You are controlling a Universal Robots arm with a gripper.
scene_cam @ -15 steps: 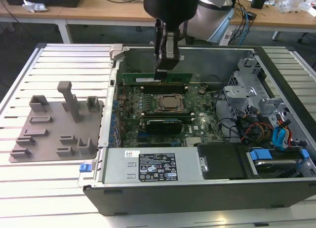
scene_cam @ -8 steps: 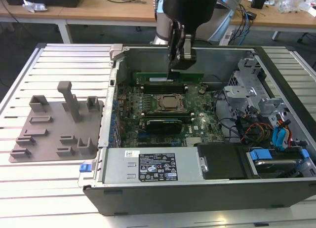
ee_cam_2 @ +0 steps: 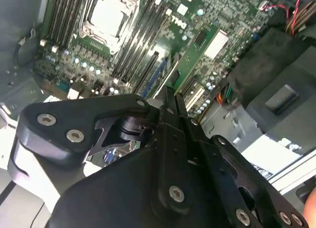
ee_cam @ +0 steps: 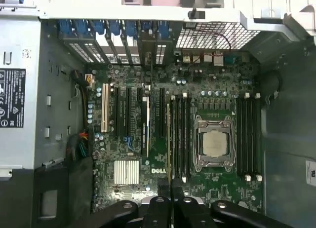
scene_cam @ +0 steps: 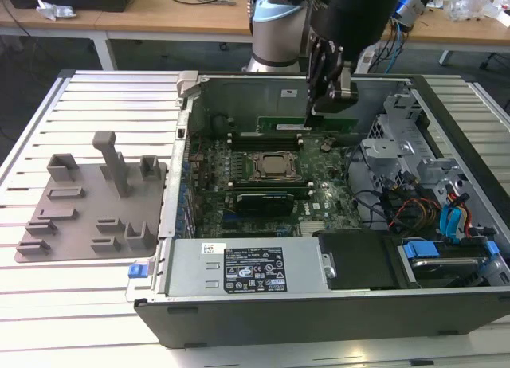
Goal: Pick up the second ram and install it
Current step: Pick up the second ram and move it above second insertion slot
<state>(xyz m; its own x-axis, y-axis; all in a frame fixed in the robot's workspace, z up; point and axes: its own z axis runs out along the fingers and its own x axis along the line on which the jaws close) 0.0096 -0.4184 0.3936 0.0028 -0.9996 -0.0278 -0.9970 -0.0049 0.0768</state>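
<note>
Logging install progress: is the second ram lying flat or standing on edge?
On edge: the second ram stands upright over the motherboard, clamped by the gripper. Seated or not: cannot tell.

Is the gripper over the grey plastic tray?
No: in the exterior view the gripper is above the motherboard in the open computer case, away from the grey tray.

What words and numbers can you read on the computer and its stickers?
Black label on the power supply: print too small to read.
White sticker beside it: too blurred to read.
White logo on the motherboard: a maker's name, not read out.
White sticker on the case wall: unreadable.
The second ram in the gripper: no readable print.
</note>
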